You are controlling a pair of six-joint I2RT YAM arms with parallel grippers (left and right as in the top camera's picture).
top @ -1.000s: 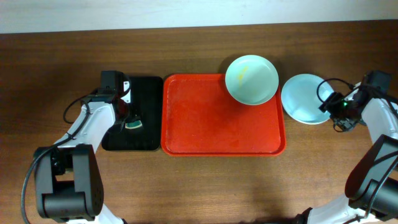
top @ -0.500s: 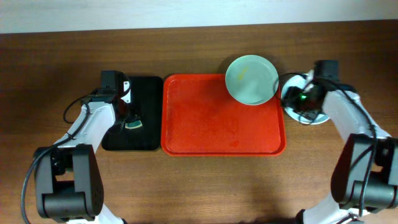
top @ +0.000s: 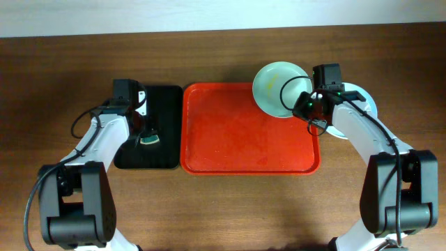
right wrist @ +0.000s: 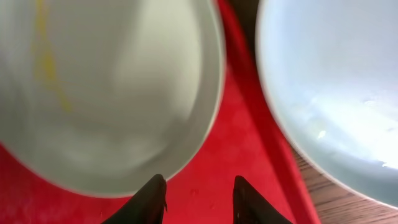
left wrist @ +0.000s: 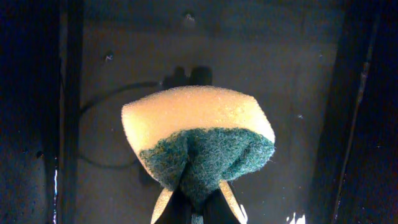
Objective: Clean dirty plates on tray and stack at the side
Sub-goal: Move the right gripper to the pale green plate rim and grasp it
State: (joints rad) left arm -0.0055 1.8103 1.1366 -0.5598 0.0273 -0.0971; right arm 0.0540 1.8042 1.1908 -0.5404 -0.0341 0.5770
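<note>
Table (top: 223, 209) under red tray (top: 237, 143), black tray (top: 166, 152)

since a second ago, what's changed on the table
The right gripper swung left from beyond the blue plate to the right rim of the mint plate, jaws apart, gripping nothing. The left gripper with its sponge, both plates and the red tray stayed put.

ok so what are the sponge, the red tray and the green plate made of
Sponge: soft yellowish foam with a coarse green scouring layer, fibrous and matte. Red tray: likely moulded plastic, smooth with a faint sheen. Green plate: smooth, glossy with soft highlights; plastic or glazed ceramic, cannot tell.
</note>
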